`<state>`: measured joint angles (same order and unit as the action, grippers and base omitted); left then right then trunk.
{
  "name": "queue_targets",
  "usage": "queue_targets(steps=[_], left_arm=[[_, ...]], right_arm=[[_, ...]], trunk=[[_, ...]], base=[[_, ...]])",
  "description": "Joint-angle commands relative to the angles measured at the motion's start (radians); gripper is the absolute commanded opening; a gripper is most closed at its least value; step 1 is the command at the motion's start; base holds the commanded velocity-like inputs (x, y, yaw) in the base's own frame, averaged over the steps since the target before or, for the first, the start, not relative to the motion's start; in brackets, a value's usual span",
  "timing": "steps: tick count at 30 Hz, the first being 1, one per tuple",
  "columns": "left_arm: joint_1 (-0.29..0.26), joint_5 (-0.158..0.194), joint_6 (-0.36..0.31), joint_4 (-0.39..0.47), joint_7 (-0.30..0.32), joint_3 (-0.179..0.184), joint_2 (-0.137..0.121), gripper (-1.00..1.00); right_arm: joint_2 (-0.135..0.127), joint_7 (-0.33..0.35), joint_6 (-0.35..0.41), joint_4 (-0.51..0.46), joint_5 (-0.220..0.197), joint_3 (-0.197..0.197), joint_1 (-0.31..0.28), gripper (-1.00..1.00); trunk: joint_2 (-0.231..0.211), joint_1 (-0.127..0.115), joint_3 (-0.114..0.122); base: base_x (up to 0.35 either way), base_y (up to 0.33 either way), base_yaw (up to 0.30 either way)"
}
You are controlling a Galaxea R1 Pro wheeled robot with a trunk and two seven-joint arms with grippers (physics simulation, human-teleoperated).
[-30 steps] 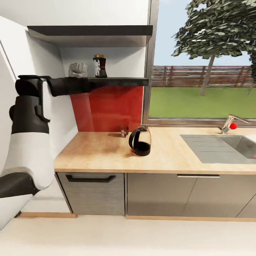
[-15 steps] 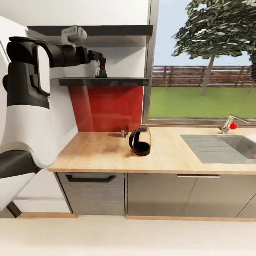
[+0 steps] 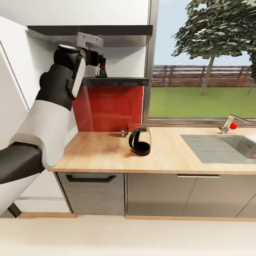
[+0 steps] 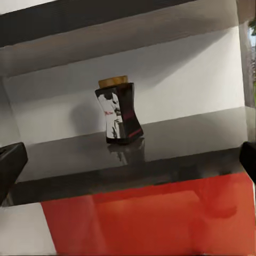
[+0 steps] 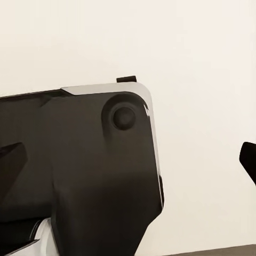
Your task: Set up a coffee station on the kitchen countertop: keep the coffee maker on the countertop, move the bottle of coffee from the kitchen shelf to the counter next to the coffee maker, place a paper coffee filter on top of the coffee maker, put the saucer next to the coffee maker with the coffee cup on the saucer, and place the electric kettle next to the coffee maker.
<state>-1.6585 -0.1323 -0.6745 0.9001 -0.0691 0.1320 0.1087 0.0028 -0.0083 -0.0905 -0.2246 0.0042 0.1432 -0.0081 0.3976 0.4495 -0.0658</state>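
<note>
The coffee bottle (image 4: pixel 120 112), dark with a white-figure label and a tan lid, stands upright on the black shelf (image 4: pixel 176 136). In the head view the bottle (image 3: pixel 102 70) is partly hidden behind my left gripper (image 3: pixel 96 58), raised to shelf height. My left gripper (image 4: pixel 128 162) is open, its fingertips (image 4: pixel 10 165) spread wide, with the bottle a short way ahead and untouched. A dark glass pot with a black handle (image 3: pixel 140 141) stands on the wooden countertop (image 3: pixel 96 153); I cannot tell whether it is coffee maker or kettle. My right gripper (image 5: pixel 128 160) is open, facing the robot's own dark casing.
A small brown object (image 3: pixel 123 131) sits by the red backsplash. A steel sink (image 3: pixel 220 147) with a tap (image 3: pixel 229 125) lies at the right under the window. A second shelf (image 3: pixel 106 32) hangs close above the bottle. A white wall bounds the left side.
My left arm has swung its elbow and its wrist up and right, bringing the gripper from in front of the shelf's edge to just before the bottle. Camera and counter items are unmoved.
</note>
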Motion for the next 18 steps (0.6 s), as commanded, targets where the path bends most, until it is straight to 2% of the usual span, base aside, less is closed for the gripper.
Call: queue_targets(steps=[1,2,3,4,6,12,13,14,18], left_arm=[[-0.006,-0.004,0.019,-0.038,-0.027,0.003,0.001,1.0],[-0.01,-0.003,0.027,-0.055,-0.039,0.003,0.001,1.0],[-0.03,-0.001,0.059,-0.132,-0.081,0.003,0.001,1.0],[-0.04,0.0,0.087,-0.173,-0.093,0.003,0.0,1.0],[-0.063,0.008,0.201,-0.29,-0.144,0.003,0.001,1.0],[-0.066,0.087,0.234,-0.326,-0.177,0.003,-0.001,1.0],[-0.064,0.122,0.24,-0.329,-0.181,0.002,-0.002,1.0],[-0.062,0.137,0.254,-0.33,-0.183,0.001,-0.003,1.0],[-0.059,0.147,0.298,-0.333,-0.185,0.0,-0.003,1.0]], right_arm=[[0.0,-0.001,-0.004,0.001,0.0,0.003,-0.001,1.0],[0.0,-0.001,-0.004,0.001,0.0,0.003,-0.001,1.0],[-0.003,-0.001,-0.006,0.001,0.0,0.004,-0.001,1.0],[-0.005,-0.001,-0.006,0.002,0.0,0.004,-0.001,1.0],[-0.006,-0.001,-0.006,0.003,0.0,0.004,-0.001,1.0],[-0.006,-0.001,-0.006,0.004,-0.001,0.004,0.0,1.0],[-0.007,-0.001,-0.006,0.004,-0.001,0.004,0.0,1.0],[-0.007,-0.002,-0.006,0.004,-0.001,0.004,0.0,1.0],[-0.007,-0.001,-0.006,0.004,-0.001,0.004,-0.001,1.0]], trunk=[[0.002,0.001,-0.002],[0.002,0.001,-0.002],[0.002,0.001,-0.002],[0.002,0.001,-0.002],[0.002,0.001,-0.002],[0.002,0.001,-0.002],[0.002,0.001,-0.002],[0.002,0.001,-0.002],[0.002,0.001,-0.002]], base=[[0.0,0.0,0.0],[0.0,0.0,0.0],[0.0,0.0,0.0],[0.0,0.0,0.0],[0.0,0.0,0.0],[0.0,0.0,0.0],[0.0,0.0,0.0],[0.0,0.0,0.0],[0.0,0.0,0.0]])
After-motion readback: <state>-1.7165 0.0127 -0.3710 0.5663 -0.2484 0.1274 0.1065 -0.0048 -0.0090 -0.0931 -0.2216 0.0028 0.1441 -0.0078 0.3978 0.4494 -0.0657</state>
